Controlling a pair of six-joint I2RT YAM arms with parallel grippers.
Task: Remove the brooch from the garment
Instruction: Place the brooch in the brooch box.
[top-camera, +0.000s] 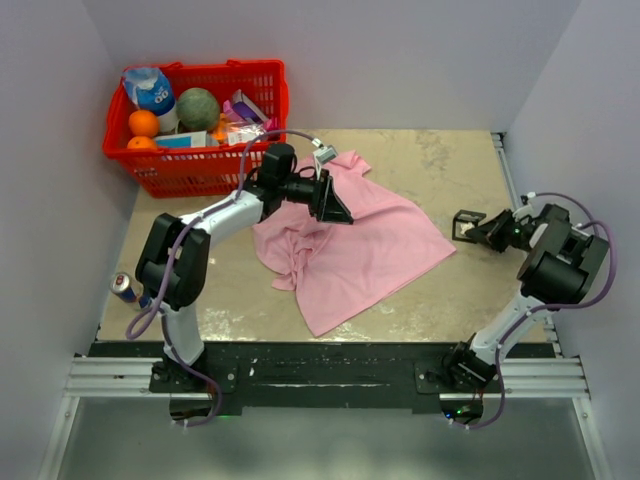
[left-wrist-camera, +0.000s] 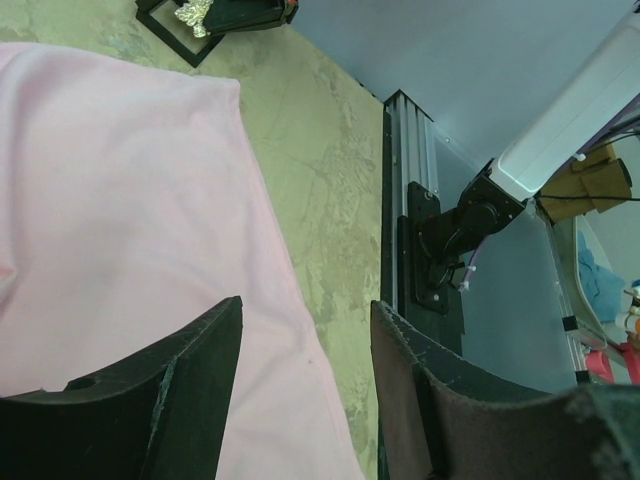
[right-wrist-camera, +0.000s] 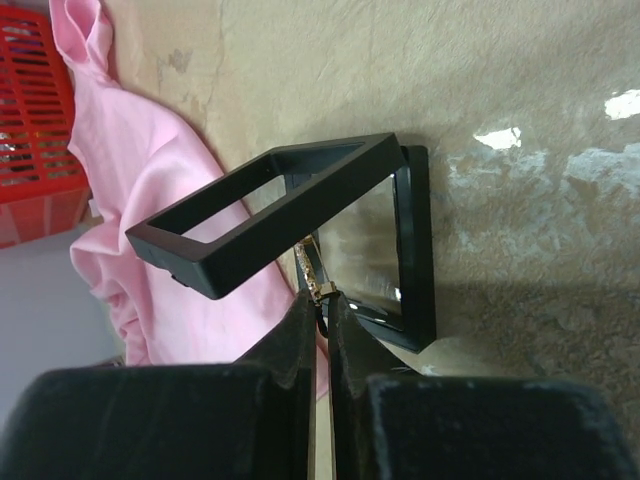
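Brooch (right-wrist-camera: 316, 272) is off the pink shirt (right-wrist-camera: 150, 175). My right claw (right-wrist-camera: 322, 305) is shut tight on it and holds it at the mouth of the open black box (right-wrist-camera: 415, 240). I should go down slowly and let go only when it rests inside. Farther off, my left claw (left-wrist-camera: 305, 325) is partly open with nothing in it, over the pink shirt.
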